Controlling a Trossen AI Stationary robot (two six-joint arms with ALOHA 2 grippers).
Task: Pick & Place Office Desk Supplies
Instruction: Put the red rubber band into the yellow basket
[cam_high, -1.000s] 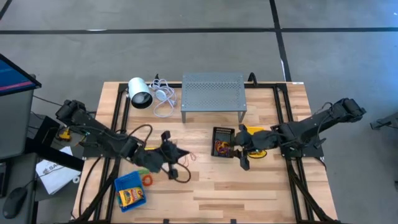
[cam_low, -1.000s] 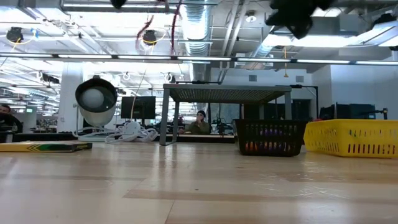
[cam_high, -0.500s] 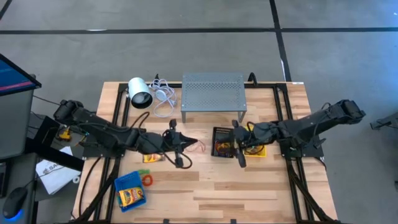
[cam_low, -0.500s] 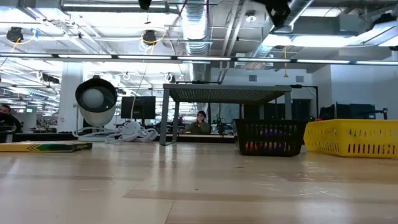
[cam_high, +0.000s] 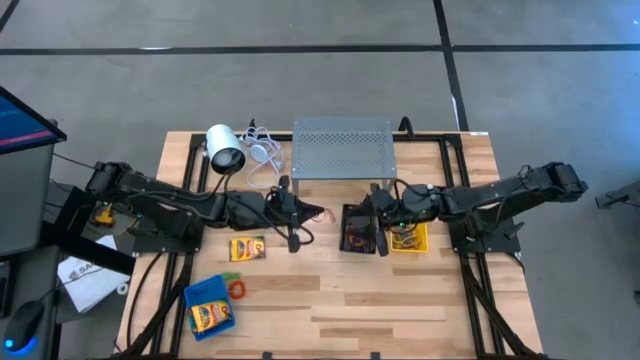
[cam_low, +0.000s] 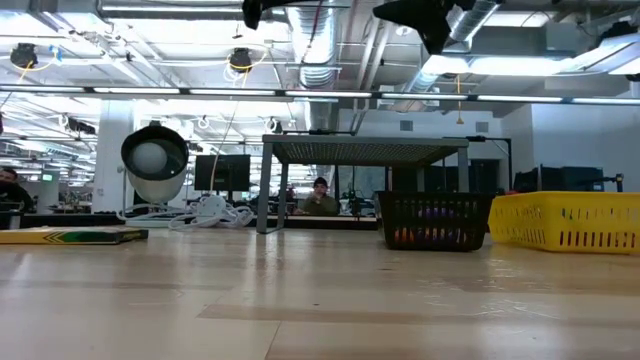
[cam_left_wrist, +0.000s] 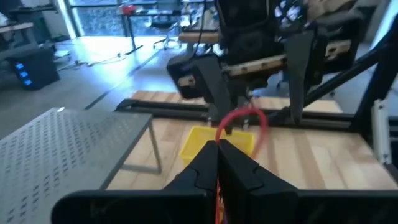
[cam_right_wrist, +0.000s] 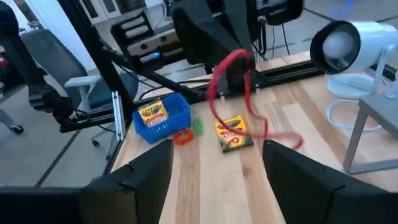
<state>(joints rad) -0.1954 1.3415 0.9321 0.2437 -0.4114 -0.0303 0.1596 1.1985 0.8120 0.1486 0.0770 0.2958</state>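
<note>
Fingers of the left gripper (cam_left_wrist: 219, 163) press together in the left wrist view, pinching a red rubber band (cam_left_wrist: 239, 121) whose loop rises just ahead of the closed tips. Beyond that loop lies the yellow bin (cam_left_wrist: 214, 142), and past it the right gripper (cam_left_wrist: 249, 93) faces back, with its two fingers set apart. The grey perforated stand (cam_left_wrist: 68, 140) sits off to one side of the left jaws.

From the right wrist view, the right gripper's dark fingers (cam_right_wrist: 311, 183) stand wide with nothing between them. Ahead of the gap hangs the same red band, and on the table beyond lie a loose crayon box (cam_right_wrist: 233, 134), an orange loop (cam_right_wrist: 182, 137) and the blue bin (cam_right_wrist: 163, 117) holding the second crayon box (cam_right_wrist: 153, 111). The white cylinder (cam_right_wrist: 345, 43) stands far to one side.

Only the high view shows the whole layout: both grippers meet near the table's middle, the left one beside the black bin (cam_high: 357, 228), the right one over the seam between the black and yellow bins.

Low view alone shows the black bin's mesh wall with coloured loops (cam_low: 432, 232) inside, both arms cut off above. A person (cam_low: 320, 198) sits in the room behind.
</note>
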